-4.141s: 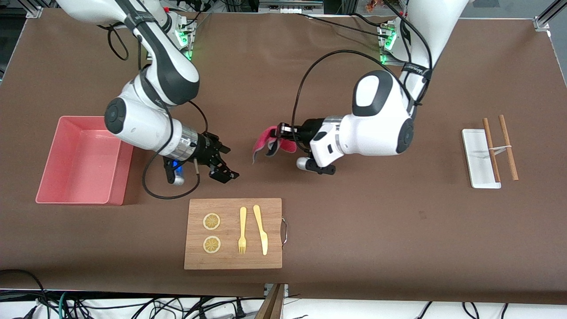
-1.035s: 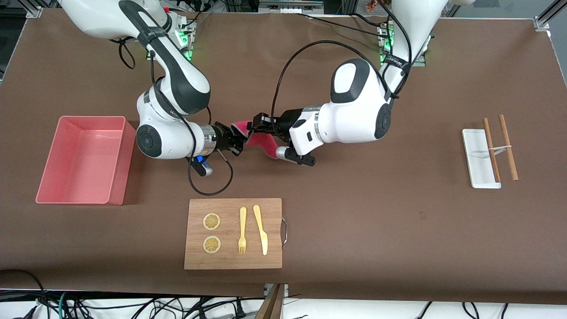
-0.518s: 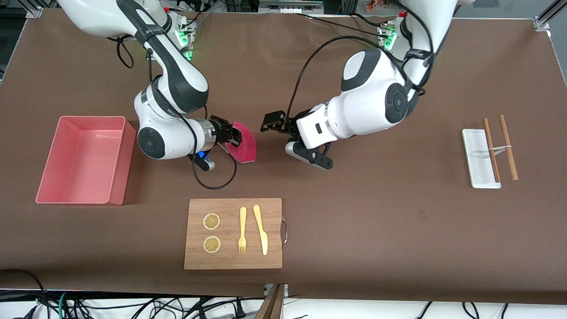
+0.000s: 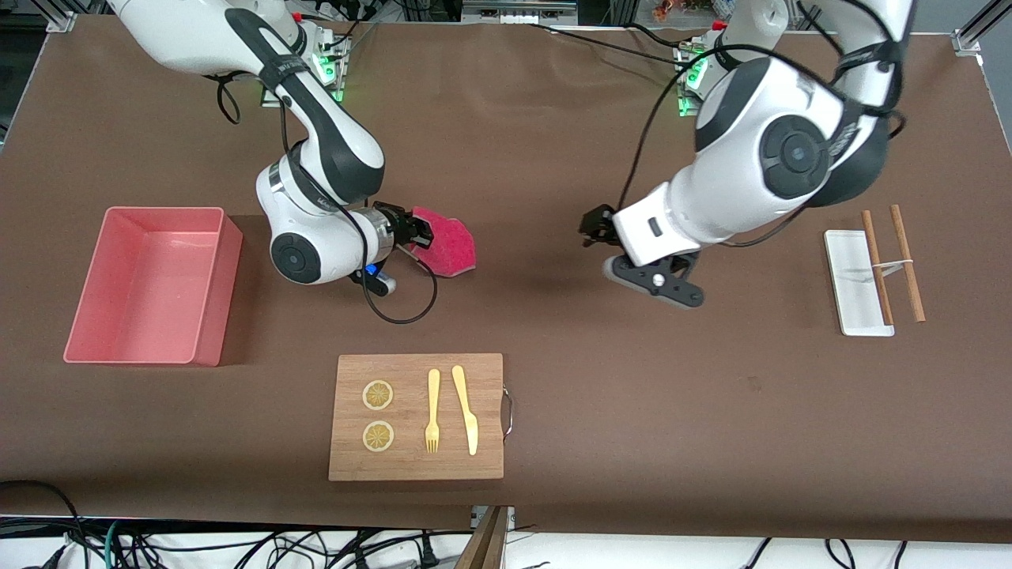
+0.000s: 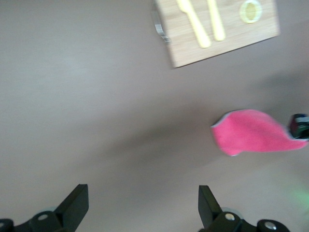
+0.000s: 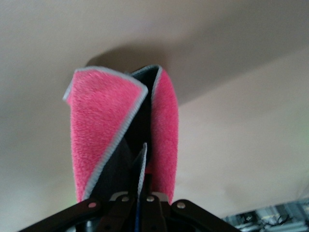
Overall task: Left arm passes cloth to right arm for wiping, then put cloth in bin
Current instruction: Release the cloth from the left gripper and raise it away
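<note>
The magenta cloth (image 4: 449,250) hangs folded from my right gripper (image 4: 420,235), which is shut on one edge of it over the table's middle. The right wrist view shows the cloth (image 6: 99,113) draped round the shut right gripper (image 6: 142,193). My left gripper (image 4: 594,226) is open and holds nothing; it hovers over bare table toward the left arm's end, well apart from the cloth. Its spread fingers (image 5: 77,203) frame empty table in the left wrist view, where the cloth (image 5: 251,133) shows farther off. The salmon-pink bin (image 4: 162,210) stands empty at the right arm's end.
A wooden cutting board (image 4: 415,462) with a fork (image 4: 432,411), a knife (image 4: 466,407) and two lemon slices (image 4: 378,395) lies nearer to the front camera than the cloth. A white tray (image 4: 850,273) and chopsticks (image 4: 906,261) sit at the left arm's end.
My left gripper opened, let go of the cloth and drew back toward its own end of the table. The right gripper took over the cloth, which swung down from it.
</note>
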`<state>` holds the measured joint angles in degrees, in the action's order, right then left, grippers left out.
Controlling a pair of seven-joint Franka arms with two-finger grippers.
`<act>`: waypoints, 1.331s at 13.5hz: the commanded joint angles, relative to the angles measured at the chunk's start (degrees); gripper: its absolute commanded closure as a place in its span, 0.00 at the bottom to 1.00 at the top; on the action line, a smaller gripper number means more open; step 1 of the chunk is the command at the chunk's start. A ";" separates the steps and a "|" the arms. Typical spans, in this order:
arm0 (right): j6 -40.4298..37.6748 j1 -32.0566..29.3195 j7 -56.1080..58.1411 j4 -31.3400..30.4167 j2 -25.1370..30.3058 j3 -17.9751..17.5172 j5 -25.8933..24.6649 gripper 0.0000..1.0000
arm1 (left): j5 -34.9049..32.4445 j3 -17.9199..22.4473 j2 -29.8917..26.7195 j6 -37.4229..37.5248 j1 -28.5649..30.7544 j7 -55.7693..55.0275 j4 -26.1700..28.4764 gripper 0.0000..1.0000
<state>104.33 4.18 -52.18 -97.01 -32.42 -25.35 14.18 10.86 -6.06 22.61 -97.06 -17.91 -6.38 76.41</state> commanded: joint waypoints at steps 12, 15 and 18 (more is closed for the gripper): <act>1.76 -1.45 43.57 -0.56 0.25 23.95 -13.98 1.00 | -10.78 5.69 -20.82 9.09 13.95 3.92 13.55 0.00; 0.35 -1.28 43.13 2.26 0.61 22.99 -22.07 1.00 | -10.59 5.89 -25.16 5.82 17.11 3.65 18.95 0.00; 1.04 -1.01 35.87 2.70 0.17 19.13 -21.56 1.00 | -10.59 5.80 -24.02 5.83 17.11 3.65 17.72 0.00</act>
<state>105.93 2.72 -11.20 -94.39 -32.26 -3.95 -5.89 -0.64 0.22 -0.65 -89.95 -0.94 -3.14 92.90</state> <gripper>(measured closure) 0.982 0.000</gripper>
